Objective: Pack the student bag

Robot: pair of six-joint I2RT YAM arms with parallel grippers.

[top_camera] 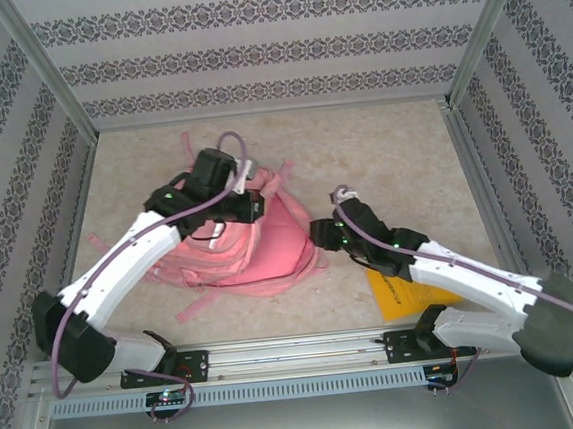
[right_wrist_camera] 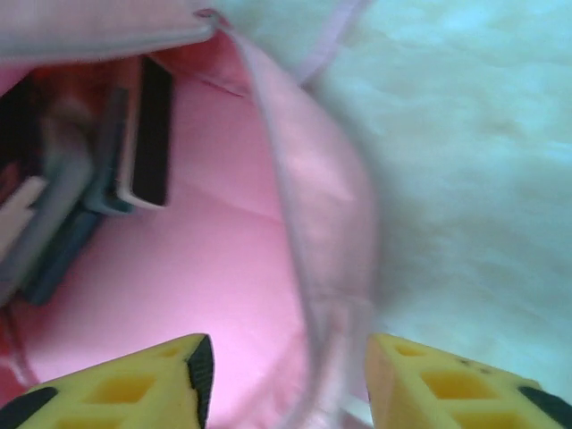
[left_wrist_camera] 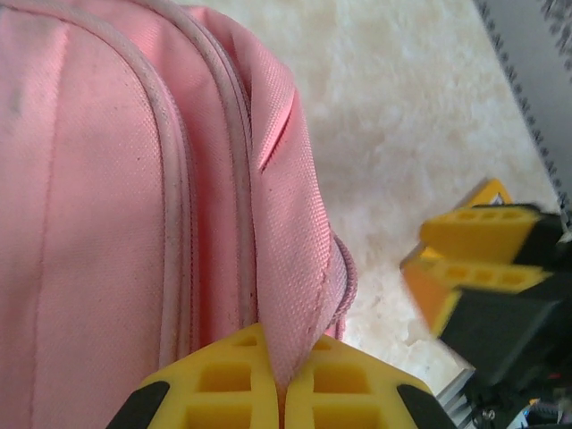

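Here, your left gripper (left_wrist_camera: 279, 393) is pinched tight on a fold of the pink backpack (top_camera: 259, 247), which lies left of centre on the table (top_camera: 392, 155). Your right gripper (right_wrist_camera: 286, 357) stands spread astride the backpack's open rim. Blurred dark flat things (right_wrist_camera: 134, 152) sit inside, too soft to identify. A yellow sheet (top_camera: 394, 290) lies half hidden under your right arm (top_camera: 473, 278).

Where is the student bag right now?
Top view: the student bag lies left of centre on the table, pinched by the left tool, the right tool at its right edge.
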